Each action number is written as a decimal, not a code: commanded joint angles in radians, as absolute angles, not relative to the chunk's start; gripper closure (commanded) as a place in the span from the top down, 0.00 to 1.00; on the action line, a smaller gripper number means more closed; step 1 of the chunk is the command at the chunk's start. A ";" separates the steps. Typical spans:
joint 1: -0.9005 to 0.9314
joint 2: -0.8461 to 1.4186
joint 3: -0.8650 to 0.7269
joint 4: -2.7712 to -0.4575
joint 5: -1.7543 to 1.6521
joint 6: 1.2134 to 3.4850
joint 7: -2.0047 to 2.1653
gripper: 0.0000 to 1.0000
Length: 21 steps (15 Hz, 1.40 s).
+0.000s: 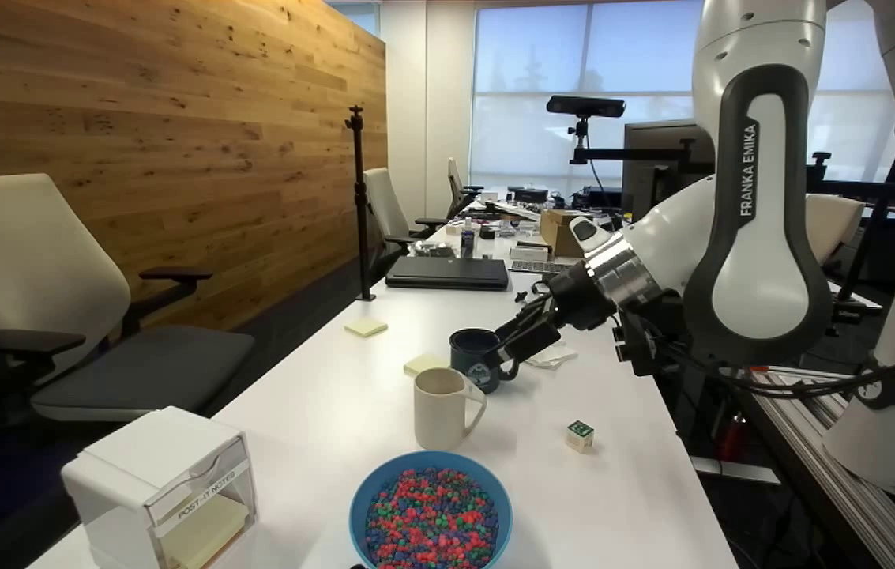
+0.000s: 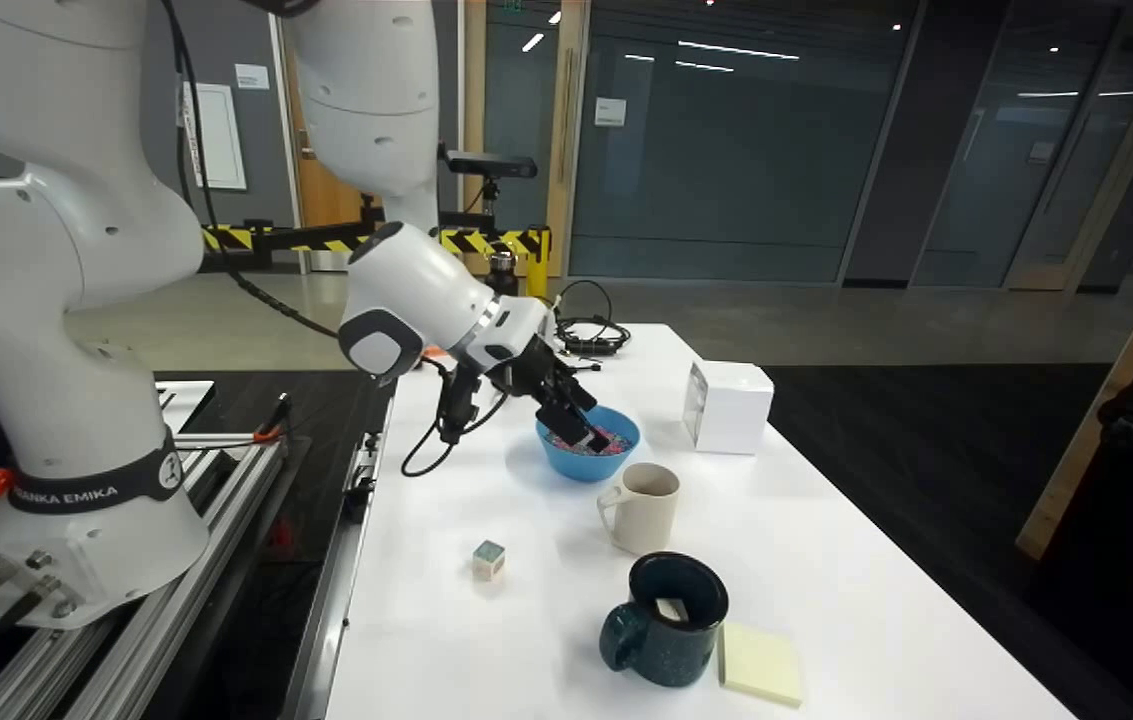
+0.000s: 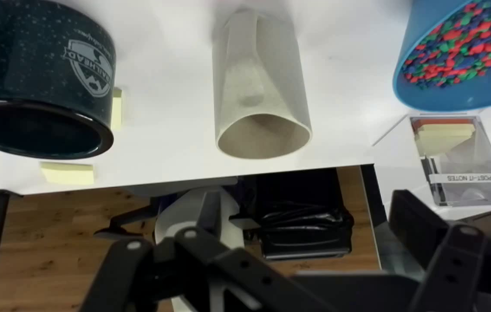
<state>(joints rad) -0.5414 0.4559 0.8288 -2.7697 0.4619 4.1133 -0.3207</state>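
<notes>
My gripper (image 3: 310,212) stands open above the white table, its fingers wide apart with nothing between them. In an exterior view the gripper (image 1: 501,341) overlaps the dark speckled mug (image 1: 467,373); elsewhere the gripper (image 2: 591,418) appears in front of the blue bowl (image 2: 576,466), so it hangs clear of both. The beige mug (image 3: 267,78) is upright ahead of it, handle facing the wrist camera. Left of that mug in the wrist view is the dark mug (image 3: 46,73); at right, the bowl (image 3: 416,32) holds colourful beads. A pale item lies inside the dark mug (image 2: 671,645).
A small block (image 1: 580,437) with a green top sits on the robot's side of the table. Yellow note pads (image 2: 762,663) lie near the dark mug. A white note dispenser (image 1: 139,466) stands beyond the bowl. Further along are a black laptop (image 1: 447,273) and a pole (image 1: 360,205).
</notes>
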 commanded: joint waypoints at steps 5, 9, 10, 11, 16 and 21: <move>-0.141 0.482 0.402 -2.743 0.315 4.237 -0.081 1.00; 0.034 0.479 0.228 -2.734 0.327 4.199 -0.028 1.00; 0.057 0.483 0.208 -2.731 0.330 4.201 -0.020 1.00; 0.069 0.484 0.199 -2.728 0.331 4.202 -0.018 1.00; 0.072 0.483 0.193 -2.722 0.332 4.202 -0.019 1.00; 0.072 0.482 0.193 -2.722 0.332 4.202 -0.019 1.00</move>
<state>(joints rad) -0.0057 0.4958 0.2734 -2.7173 0.3484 4.2150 -0.0631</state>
